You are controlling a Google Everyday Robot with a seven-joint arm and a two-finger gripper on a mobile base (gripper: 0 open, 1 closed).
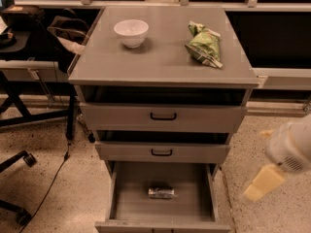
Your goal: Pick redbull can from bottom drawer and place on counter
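Silvery metal with dark bluish patches, the redbull can (161, 192) lies on its side on the plain grey floor of the bottom drawer (126, 198), which stands open at 6 o'clock in the camera view. The counter (160, 57) above carries a white bowl (131, 32) at 11 o'clock and a green snack bag (204, 45) at 1 o'clock. The gripper (265, 158) hangs at 4 o'clock, right of the cabinet and well apart from the can, its cream fingers (263, 183) spread wide, gripping nothing.
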